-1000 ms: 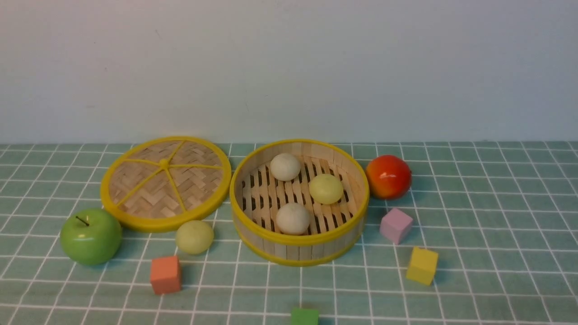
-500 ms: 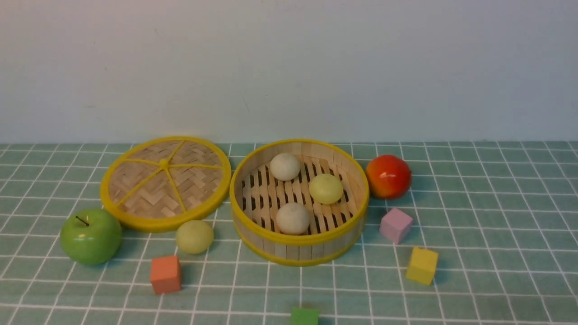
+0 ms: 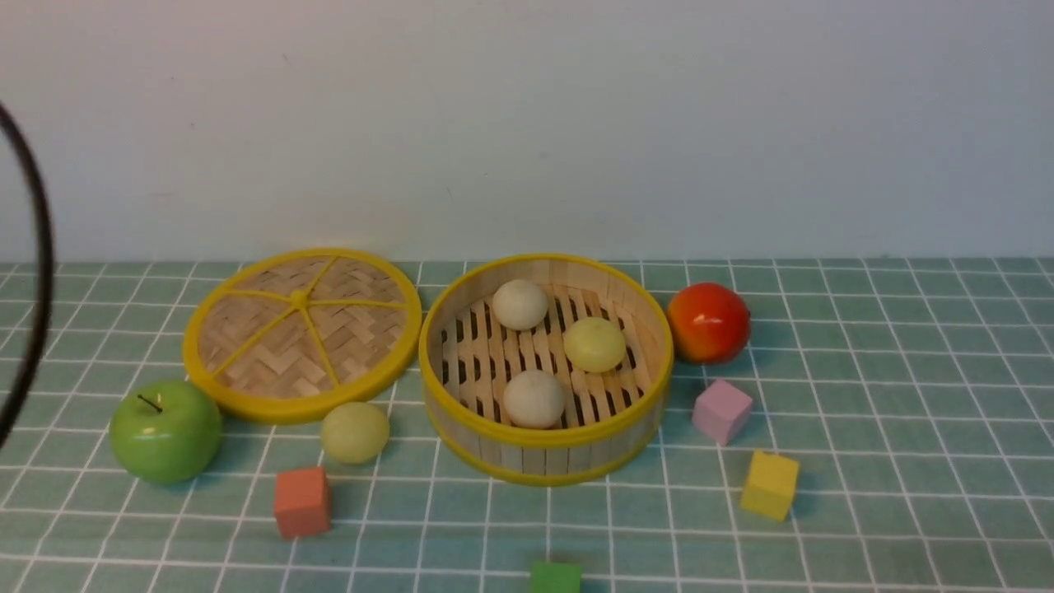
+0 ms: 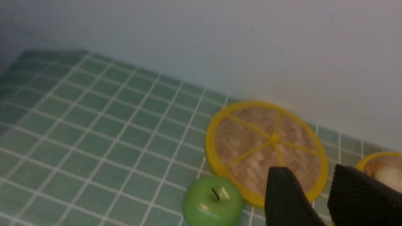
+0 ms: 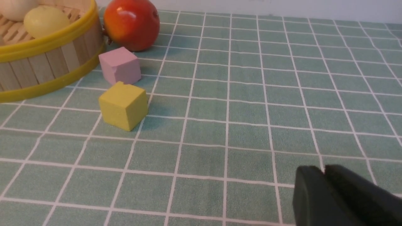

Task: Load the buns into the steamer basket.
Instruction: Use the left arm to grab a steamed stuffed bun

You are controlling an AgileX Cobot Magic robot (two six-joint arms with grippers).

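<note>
3 buns (image 3: 534, 399) are seen inside steamer basket (image 3: 527, 459). The 4th, a yel-green loose bun (image 3: 355, 431), lies on the cloth (image 3: 865, 412) just beside the lid (image 3: 300, 333), btw green apple (image 3: 165, 430) and basket. Task is judged approx 3/4 done; step in hand: pick of loose bun by L arm.

L gripper (image 4: 311, 171) is shown w/ jaws parted, nothing btw them. R gripper (image 5: 318, 171) is shown empty, well apart from basket. Only a thin slit shows btw its jaws, so fully closed or not can't be told.

Bun should be approached from above, jaws straddling it on a line clearing lid rim and orange cube (image 3: 301, 500). Gentle close is advised, as a round ball may be nudged and roll. Basket rim must be cleared on lift; release is best made over free slats on basket's left side.

Front cam: loose bun and full layout are given, but no gripper, only a black cable (image 3: 37, 272) at L edge. L wrist cam: jaws, lid, green apple, bit of basket are given; loose bun isn't seen. R wrist cam: R jaws are seen only there, plus yellow cube (image 5: 124, 105), pink cube (image 5: 121, 66), red apple (image 5: 132, 23).
</note>
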